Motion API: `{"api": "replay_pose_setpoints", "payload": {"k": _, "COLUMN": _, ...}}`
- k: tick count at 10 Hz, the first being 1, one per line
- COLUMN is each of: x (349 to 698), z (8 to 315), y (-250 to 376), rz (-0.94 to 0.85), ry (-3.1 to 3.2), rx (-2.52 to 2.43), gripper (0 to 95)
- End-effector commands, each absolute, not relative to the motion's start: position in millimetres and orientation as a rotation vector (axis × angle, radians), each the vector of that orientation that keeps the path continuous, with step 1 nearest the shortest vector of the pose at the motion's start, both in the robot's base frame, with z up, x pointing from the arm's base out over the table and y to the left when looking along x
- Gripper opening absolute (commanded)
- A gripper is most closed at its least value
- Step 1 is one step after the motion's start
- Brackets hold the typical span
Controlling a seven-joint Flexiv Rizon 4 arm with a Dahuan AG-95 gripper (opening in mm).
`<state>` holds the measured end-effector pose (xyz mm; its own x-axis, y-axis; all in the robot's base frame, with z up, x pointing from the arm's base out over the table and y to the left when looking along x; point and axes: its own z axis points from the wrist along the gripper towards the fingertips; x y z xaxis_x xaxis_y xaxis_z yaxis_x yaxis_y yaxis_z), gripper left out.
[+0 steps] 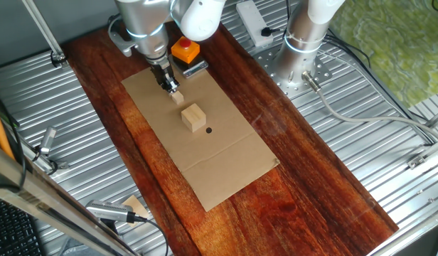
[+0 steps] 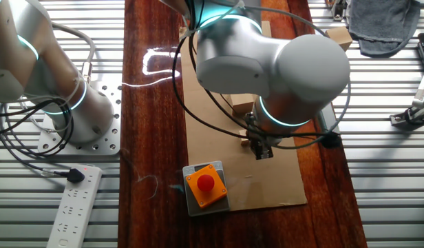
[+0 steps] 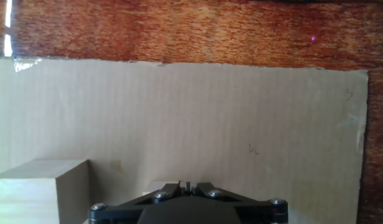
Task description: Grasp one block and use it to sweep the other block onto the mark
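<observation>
The small pale cube (image 1: 178, 99) sits on the brown cardboard (image 1: 226, 163), right at my gripper's fingertips. My gripper (image 1: 173, 89) points down at it, and its jaws stand close together on the cube. In the hand view the cube (image 3: 155, 185) shows just behind the gripper (image 3: 187, 185), mostly hidden. The larger tan block (image 1: 193, 117) lies just beyond the cube, apart from it, and shows at the lower left in the hand view (image 3: 36, 193). The black dot (image 1: 208, 130) lies just past the large block. In the other fixed view the arm hides most of the large block (image 2: 242, 105).
An orange box with a red button (image 1: 185, 50) stands behind the gripper at the cardboard's far edge; it also shows in the other fixed view (image 2: 205, 184). A second arm's base (image 1: 304, 35) stands on the metal table right of the dark wooden board (image 1: 311, 178). A power strip (image 2: 74, 207) lies nearby.
</observation>
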<state>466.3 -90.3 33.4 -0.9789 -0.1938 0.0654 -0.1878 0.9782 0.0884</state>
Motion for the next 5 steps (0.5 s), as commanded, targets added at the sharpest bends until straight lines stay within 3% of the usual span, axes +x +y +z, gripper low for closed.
{"api": "replay_pose_setpoints", "payload": {"k": 1, "x": 466.5, "z": 33.5, "y": -90.1, "rz": -0.132, "ry": -3.048, "rx": 0.333, "gripper": 0.0}}
{"api": "replay_pose_setpoints", "payload": {"k": 5, "x": 466.5, "z": 33.5, "y": -90.1, "rz": -0.146, "ry": -3.042, "rx": 0.402, "gripper": 0.0}}
